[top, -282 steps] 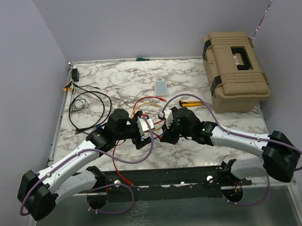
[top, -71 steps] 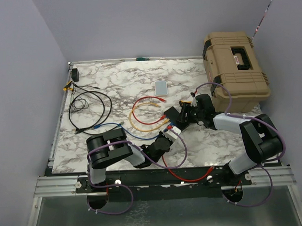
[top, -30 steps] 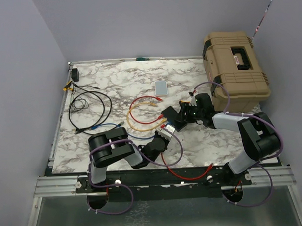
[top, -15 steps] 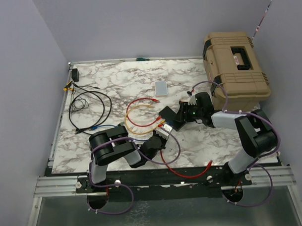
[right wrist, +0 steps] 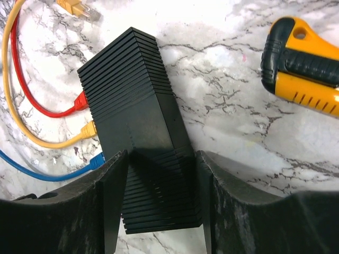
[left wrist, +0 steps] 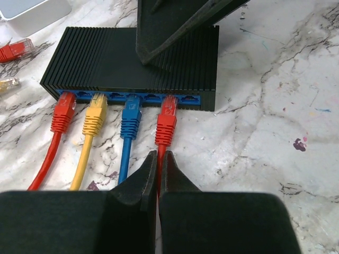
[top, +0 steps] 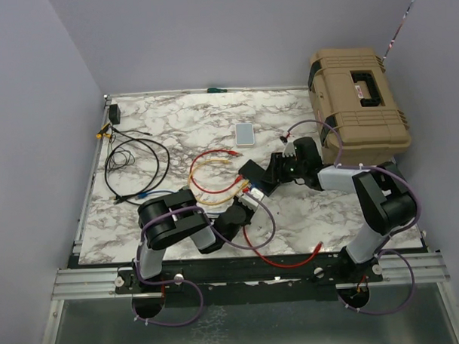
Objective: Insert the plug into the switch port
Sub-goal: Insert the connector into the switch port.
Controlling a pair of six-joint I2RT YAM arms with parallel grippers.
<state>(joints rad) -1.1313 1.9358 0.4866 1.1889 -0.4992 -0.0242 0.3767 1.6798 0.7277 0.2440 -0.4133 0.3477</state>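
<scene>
Left claw (left wrist: 159,159) pinched shut on the red cable (left wrist: 158,151) just behind its plug (left wrist: 166,124), plug seated in a port of the switch (left wrist: 132,58), right claw (right wrist: 161,159) clamping the switch on the counter (left wrist: 265,106).

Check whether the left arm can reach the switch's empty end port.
Likely yes for access: the empty port faces the left gripper with nothing between, and the right gripper sits above the switch, off the port row. But the left gripper is shut on the red cable.
</scene>
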